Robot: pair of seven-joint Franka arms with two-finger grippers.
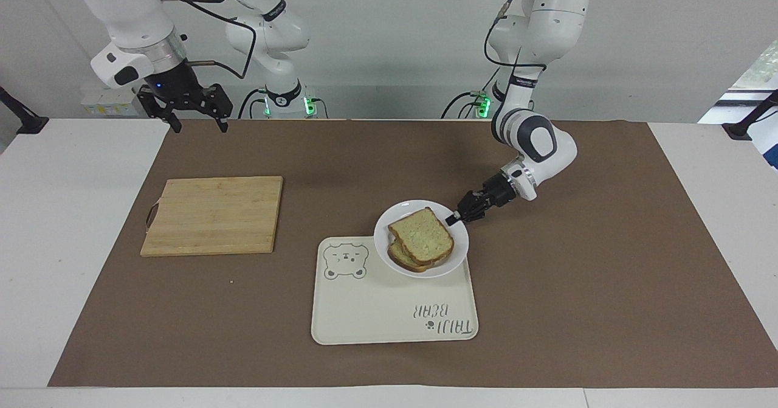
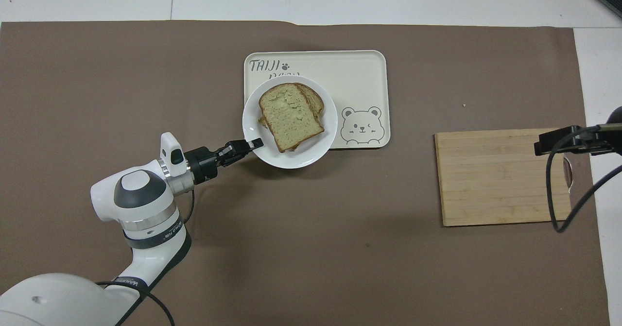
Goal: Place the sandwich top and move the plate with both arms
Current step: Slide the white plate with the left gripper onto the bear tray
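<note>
The left tool (image 1: pixel 454 218) is clamped on the rim of the plate (image 1: pixel 389 216), holding it over the tray's (image 1: pixel 389 317) corner nearest the robots' edge of the table. The plate looks stiff and slick, so one rim pinch may tip it and slide the sandwich top (image 1: pixel 421 235), a soft, light slice resting loose. The right tool (image 1: pixel 193 114), fingers apart, waits above the cutting board.
</note>
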